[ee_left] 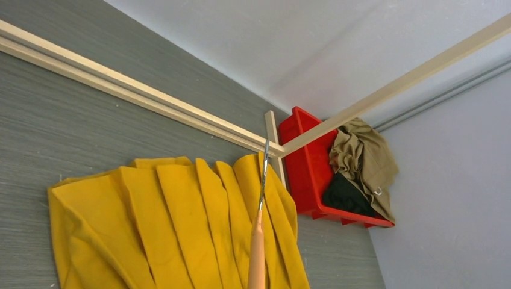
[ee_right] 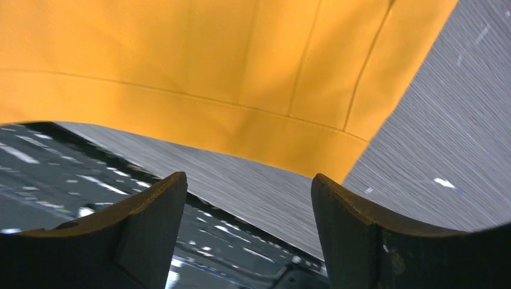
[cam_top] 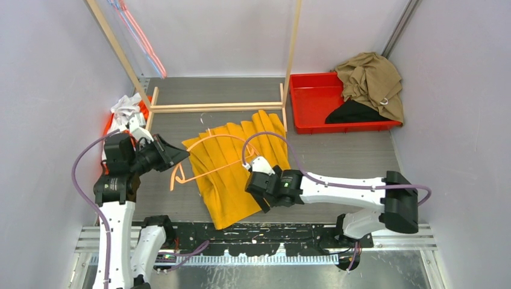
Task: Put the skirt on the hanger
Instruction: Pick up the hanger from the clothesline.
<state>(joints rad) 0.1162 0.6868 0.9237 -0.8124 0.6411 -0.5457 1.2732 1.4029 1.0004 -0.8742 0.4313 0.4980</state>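
- Pale walls [cam_top: 241,36] are closing in a grey, wood-grain table [cam_top: 349,156], and both arms are reaching out over it from the near edge.
- A bare wooden rack frame [cam_top: 214,107] is standing towards the back, its bottom rail running across the table just behind the cloth.
- The yellow pleated skirt [cam_top: 226,195] is lying flat in the middle of the table, its top edge just short of the rack's rail and its near corner reaching towards the black rail at the table's front edge.
- A red bin [cam_top: 298,108] is sitting at the back right, with a tan garment [cam_top: 370,81] spilling over its far corner and a black garment [cam_top: 355,114] lying inside.
- A crumpled white cloth [cam_top: 126,108] is lying at the left edge, behind the left arm.
- The thin orange hanger [cam_top: 208,171] is held in the air above the upper half of the skirt, its left end sticking out past the cloth.
- The left gripper [cam_top: 172,156] is pinching that left end, fingers pressed together on it; from its wrist camera the hanger's orange neck and metal wire are rising straight ahead.
- The right gripper [cam_top: 260,191] is hovering over the skirt's right side, low to the table, its fingers [ee_right: 138,229] spread wide with nothing between them and the skirt's hem showing just ahead.
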